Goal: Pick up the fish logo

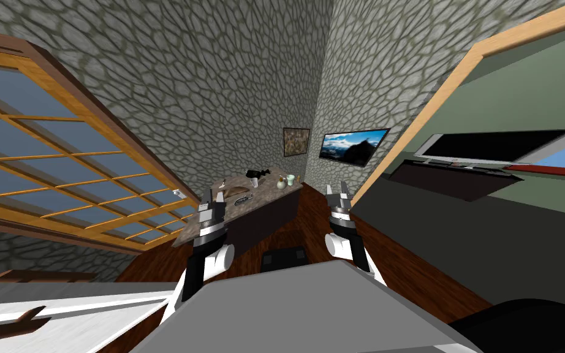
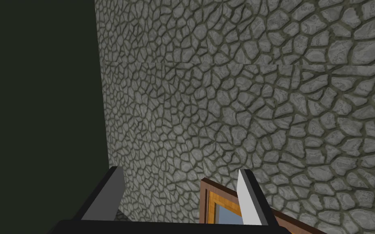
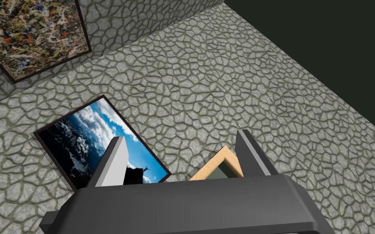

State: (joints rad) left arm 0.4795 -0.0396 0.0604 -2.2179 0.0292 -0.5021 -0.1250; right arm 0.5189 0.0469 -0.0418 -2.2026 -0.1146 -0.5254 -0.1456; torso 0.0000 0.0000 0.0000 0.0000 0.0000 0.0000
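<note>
Head view: what I take for the logo [image 1: 242, 198], a small flat dark shape near the table's [image 1: 268, 187] middle, could skid off thin blades or be shoved toward the cup [image 1: 290, 179] at the far corner. Stone walls [image 1: 214, 73], window [image 1: 60, 178], wood floor [image 1: 312, 211]. Left wrist: left gripper [image 2: 178, 170] fingers apart, empty. Right wrist: right gripper [image 3: 181, 134] likewise.
</note>
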